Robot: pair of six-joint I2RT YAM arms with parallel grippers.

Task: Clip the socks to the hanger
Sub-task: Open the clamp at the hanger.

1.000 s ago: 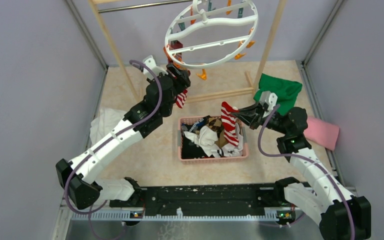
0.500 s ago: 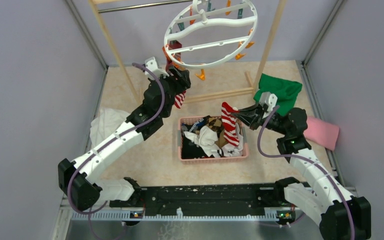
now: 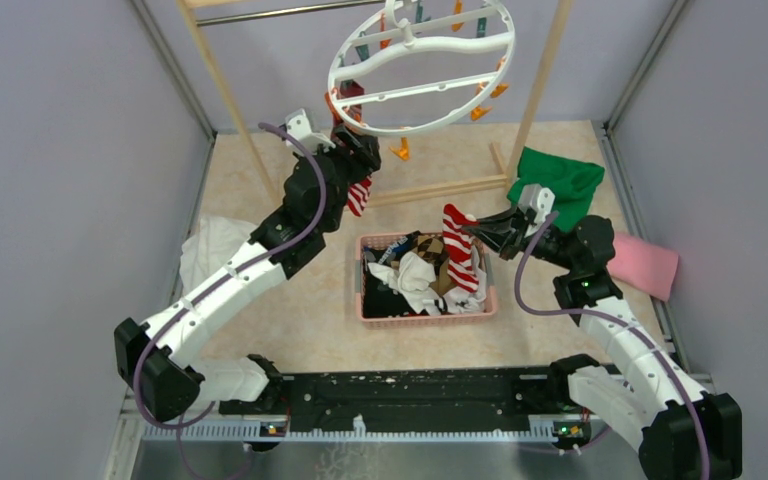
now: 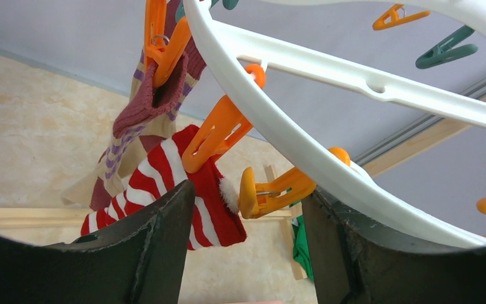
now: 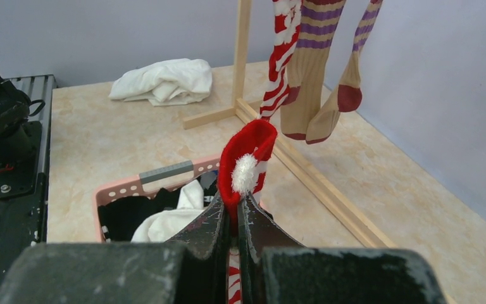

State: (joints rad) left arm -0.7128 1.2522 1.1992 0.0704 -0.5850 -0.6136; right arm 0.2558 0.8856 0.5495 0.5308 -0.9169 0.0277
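I find the hanger (image 3: 422,65) hung high at the far side. Below it and nearer me, the pink basket (image 3: 425,318) holds loose socks (image 3: 415,275). At the hanger's lower left rim a tan and maroon sock (image 4: 145,107) and a red-and-white sock (image 4: 164,183) hang pegged. The left gripper (image 4: 248,193) sits just under that rim, jaws apart, holding nothing. Below the hanger's right side, the right gripper (image 5: 233,202) is clamped on a second red-and-white sock (image 5: 247,142).
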